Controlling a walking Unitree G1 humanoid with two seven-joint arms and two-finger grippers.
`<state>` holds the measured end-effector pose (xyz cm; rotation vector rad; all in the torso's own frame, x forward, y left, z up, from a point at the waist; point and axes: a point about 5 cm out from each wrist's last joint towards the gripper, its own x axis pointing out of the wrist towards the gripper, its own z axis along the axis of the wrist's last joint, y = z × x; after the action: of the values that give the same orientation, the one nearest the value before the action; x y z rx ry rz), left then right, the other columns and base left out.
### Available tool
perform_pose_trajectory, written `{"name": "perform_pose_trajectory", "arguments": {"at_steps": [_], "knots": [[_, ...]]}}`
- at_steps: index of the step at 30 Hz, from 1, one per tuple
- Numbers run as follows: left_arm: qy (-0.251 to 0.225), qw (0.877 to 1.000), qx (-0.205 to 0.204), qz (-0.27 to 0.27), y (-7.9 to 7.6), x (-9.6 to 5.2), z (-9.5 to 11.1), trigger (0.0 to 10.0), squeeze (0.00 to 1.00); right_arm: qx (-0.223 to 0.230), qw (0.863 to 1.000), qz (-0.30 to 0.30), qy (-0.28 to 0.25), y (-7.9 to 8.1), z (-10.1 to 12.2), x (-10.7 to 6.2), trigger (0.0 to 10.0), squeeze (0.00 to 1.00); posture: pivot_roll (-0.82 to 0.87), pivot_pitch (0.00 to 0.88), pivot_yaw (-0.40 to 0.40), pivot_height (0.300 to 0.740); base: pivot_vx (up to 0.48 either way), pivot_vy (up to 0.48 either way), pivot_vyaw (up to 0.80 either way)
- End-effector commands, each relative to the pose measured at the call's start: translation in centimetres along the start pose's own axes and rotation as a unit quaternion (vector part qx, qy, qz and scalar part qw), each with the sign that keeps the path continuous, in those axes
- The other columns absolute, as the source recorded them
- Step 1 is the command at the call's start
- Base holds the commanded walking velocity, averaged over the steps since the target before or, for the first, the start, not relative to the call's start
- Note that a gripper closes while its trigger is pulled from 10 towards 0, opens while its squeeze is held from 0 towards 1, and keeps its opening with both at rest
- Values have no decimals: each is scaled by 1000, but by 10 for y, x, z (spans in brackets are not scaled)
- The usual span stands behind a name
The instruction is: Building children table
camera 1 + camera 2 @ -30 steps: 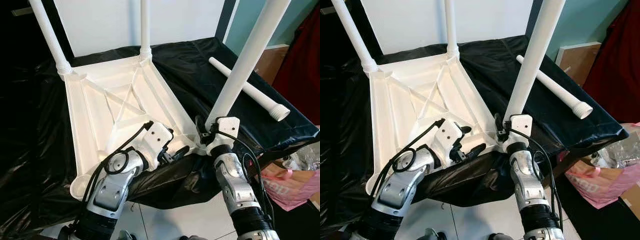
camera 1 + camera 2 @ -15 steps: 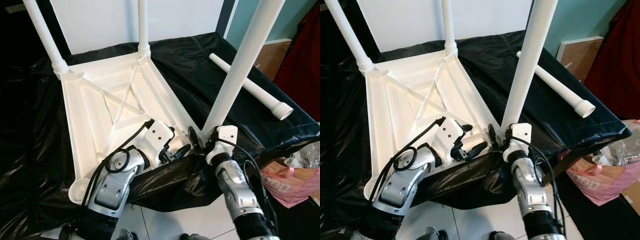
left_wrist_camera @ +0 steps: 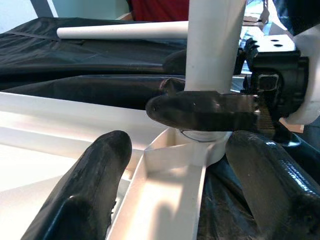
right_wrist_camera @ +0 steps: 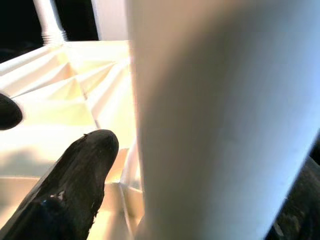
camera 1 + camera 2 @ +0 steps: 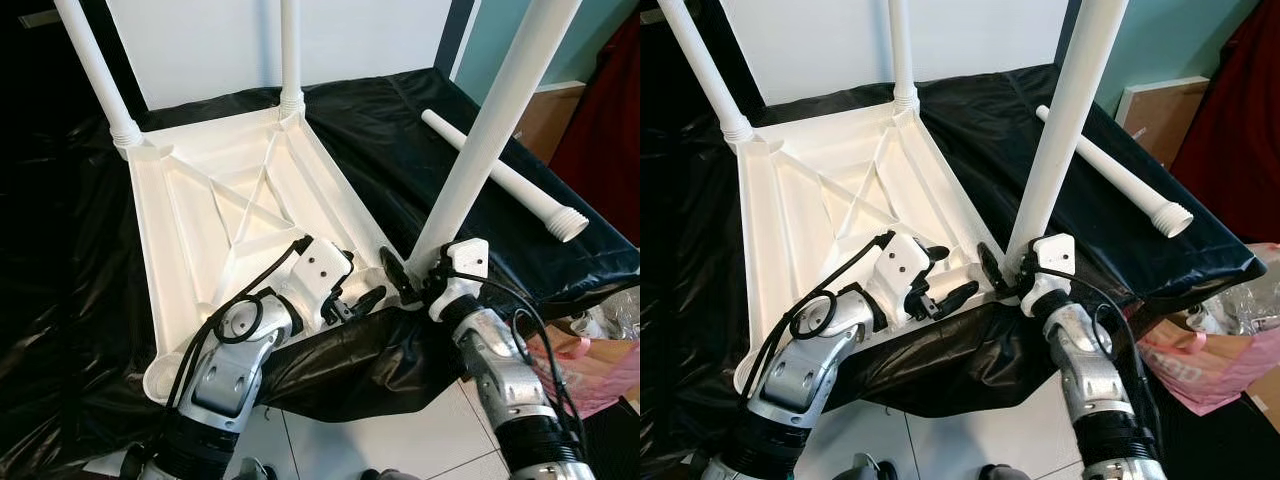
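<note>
The white children's table (image 5: 200, 230) lies upside down on a black sheet. Two legs (image 5: 95, 70) (image 5: 290, 50) stand screwed into its far corners. My right gripper (image 5: 415, 275) is open around a third white leg (image 5: 490, 130), which tilts a little to the right with its lower end at the near right corner socket (image 3: 200, 142). My left gripper (image 5: 358, 300) is open, its fingers (image 3: 80, 200) astride the table's rim just beside that socket. A fourth leg (image 5: 500, 175) lies loose on the sheet to the right. The near left corner socket (image 5: 165, 375) holds no leg.
The black sheet (image 5: 60, 300) hangs over the front edge, with tiled floor below. A pink bag (image 5: 1200, 365) sits on the floor at the right. A wooden panel (image 5: 1160, 110) and red fabric (image 5: 610, 110) stand beyond the right edge. A white wall rises behind.
My right gripper has shifted a little and turned around the leg at the near right corner. The left gripper has stayed by the rim.
</note>
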<state>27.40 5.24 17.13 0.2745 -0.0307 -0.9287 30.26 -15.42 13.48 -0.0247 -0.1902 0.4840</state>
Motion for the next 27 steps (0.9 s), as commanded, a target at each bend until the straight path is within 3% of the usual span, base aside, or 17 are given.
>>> {"name": "perform_pose_trajectory", "arguments": {"at_steps": [1,9,14,15,16,17,18,19,27], "knots": [[0,1000,5,3,-3,2,0,10000,0,-1,1000,19,0,0,2,0,10000,0,-27,64,-19,740,0,0,0],[1,1000,0,4,-7,5,1,10000,0,-33,996,74,25,-19,3,5,10000,0,-33,54,-15,740,0,0,0],[8,1000,2,6,-10,7,-2,10000,0,-38,995,91,32,-22,3,6,10000,0,-31,51,-16,740,0,0,0],[13,1000,7,7,-11,7,-3,10000,0,-38,994,94,37,-23,1,6,3490,0,-29,51,-18,740,0,0,0],[13,1000,7,7,-11,7,-3,10000,0,-38,994,94,37,-23,1,6,3490,0,-29,51,-18,740,0,0,0],[13,1000,5,8,-12,7,-4,10000,0,-37,994,94,39,-24,0,6,824,0,-27,50,-18,740,0,0,0],[13,1000,5,8,-12,7,-4,10000,0,-37,994,94,40,-25,0,6,824,0,-27,50,-18,740,0,0,0],[14,1000,6,9,-11,6,-4,10000,0,-35,994,93,42,-26,-1,5,0,0,-27,50,-18,740,0,0,0],[17,1000,9,21,-9,6,-5,10000,0,-17,996,78,49,-28,-8,2,0,0,-29,52,-12,740,0,0,0]]}}
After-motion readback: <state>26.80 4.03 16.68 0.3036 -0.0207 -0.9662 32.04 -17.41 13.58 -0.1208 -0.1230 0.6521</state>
